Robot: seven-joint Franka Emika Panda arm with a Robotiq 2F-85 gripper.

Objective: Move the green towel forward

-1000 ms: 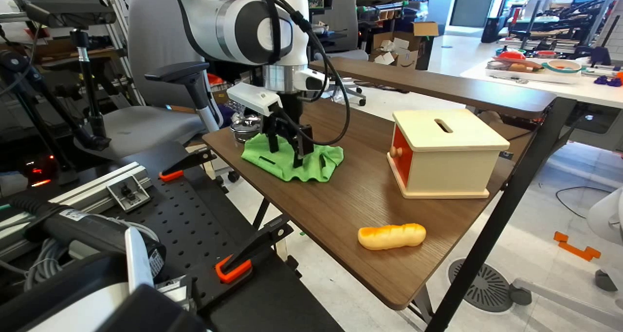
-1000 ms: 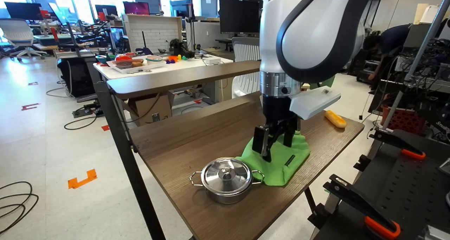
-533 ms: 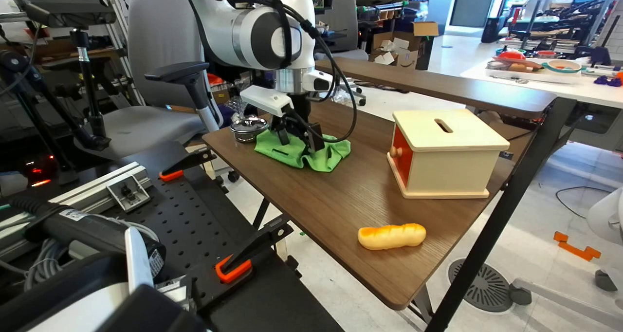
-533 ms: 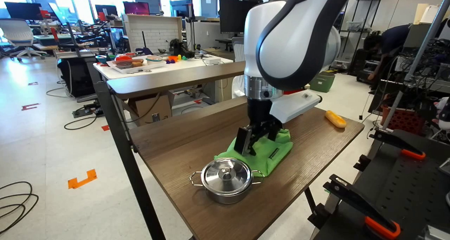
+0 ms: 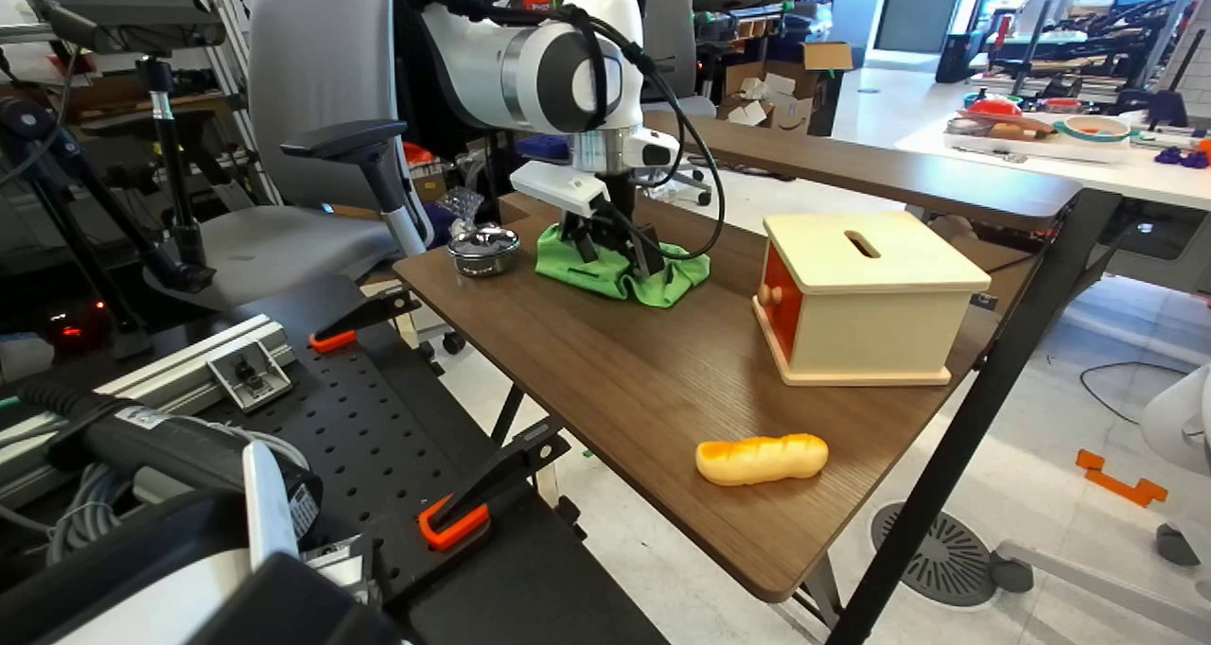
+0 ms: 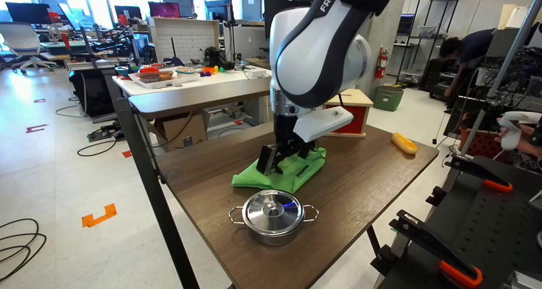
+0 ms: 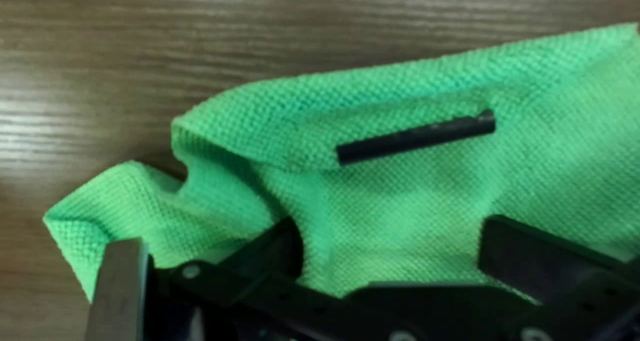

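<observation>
Gripper (image 7: 390, 248): unclenched, at the bottom of the wrist frame; nothing seen pinched.
Green towel (image 6: 290, 174): on tabletop (image 5: 643, 371), near mid-frame in both exterior views, beneath the gripper, apart from lidded pot (image 6: 273, 217).
Fingers (image 7: 285, 248): well apart, aimed down at the towel, presumably to drag it by pressure instead of a pinch; firmness of contact cannot be read.
Towel surface: rumpled, textured weave, folds bunching at left of wrist frame; dark strip (image 7: 415, 137) slants above centre.

Lidded metal pot (image 6: 273, 218), red-fronted wooden box (image 5: 866, 309), yellow bread-shaped piece (image 5: 762, 460), all on brown table (image 5: 653, 380)
</observation>
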